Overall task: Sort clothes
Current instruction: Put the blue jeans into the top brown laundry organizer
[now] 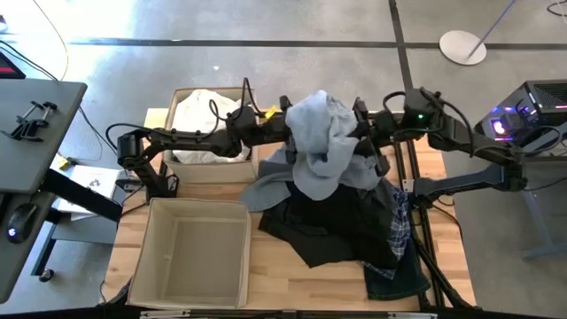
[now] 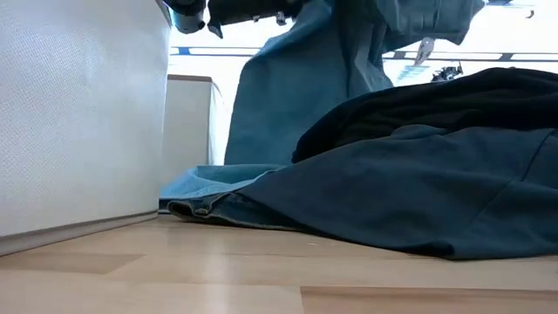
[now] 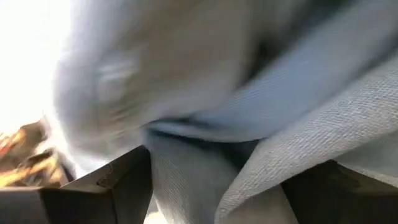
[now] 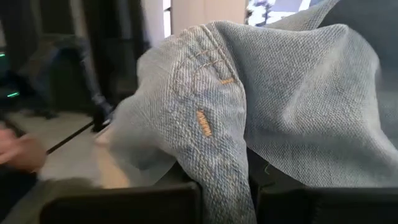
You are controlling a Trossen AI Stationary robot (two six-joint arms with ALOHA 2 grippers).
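Left gripper [image 3: 205, 186]: jaws wide, denim [image 1: 321, 142] draped between them, not pinched.
Right gripper [image 4: 227, 199]: clamped on the denim, holding it up above the pile [image 1: 354, 221].
Done: far bin [image 1: 182, 164] held white cloth [image 1: 202, 115].
Left: near bin [image 1: 146, 266] bare; dark clothes (most of the heap) unsorted.
Room: pile stopped short of the table's [image 1: 292, 283] right edge; bare wood in front.
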